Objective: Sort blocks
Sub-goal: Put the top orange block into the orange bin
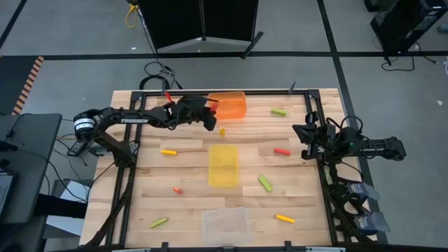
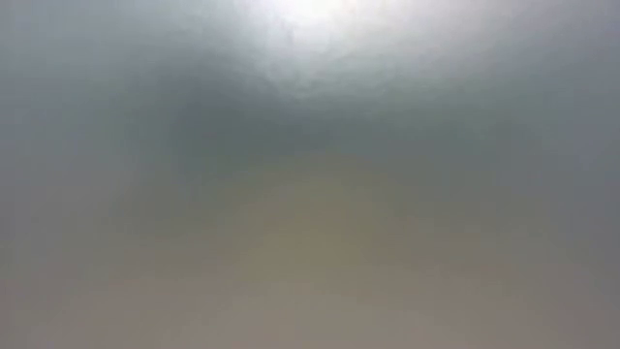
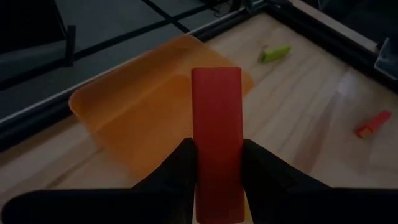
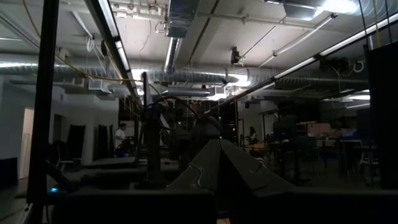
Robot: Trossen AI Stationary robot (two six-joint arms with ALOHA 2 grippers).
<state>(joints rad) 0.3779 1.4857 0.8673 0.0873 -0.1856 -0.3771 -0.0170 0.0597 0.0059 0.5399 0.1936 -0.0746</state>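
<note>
My left gripper (image 1: 210, 112) (image 3: 217, 146) hangs beside the left edge of the orange tray (image 1: 229, 105) (image 3: 143, 106), shut on a red block (image 3: 216, 106). Loose blocks lie flat on the table: yellow ones (image 1: 168, 151) (image 1: 284, 218), red ones (image 1: 178, 189) (image 1: 281, 150) (image 3: 373, 123), and green ones (image 1: 279, 111) (image 3: 274, 54) (image 1: 265, 183) (image 1: 159, 222). A small yellow block (image 1: 222, 130) sits just near of the orange tray. My right gripper (image 1: 304, 133) (image 4: 217, 146) waits at the table's right side, shut and holding nothing. The low view shows nothing. My left gripper pinches the red block between its two fingers (image 3: 183, 165), which sit on the long sides of its rear half (image 3: 216, 168). The block lies along the fingers and sticks out forward past their tips. It is lifted clear, its free end (image 3: 216, 74) over the orange tray.
A yellow tray (image 1: 223, 166) lies at the table's middle and a clear tray (image 1: 225, 222) near the near edge. A dark frame (image 1: 315, 105) borders the table's far, left and right sides. Bare wood shows between the scattered blocks.
</note>
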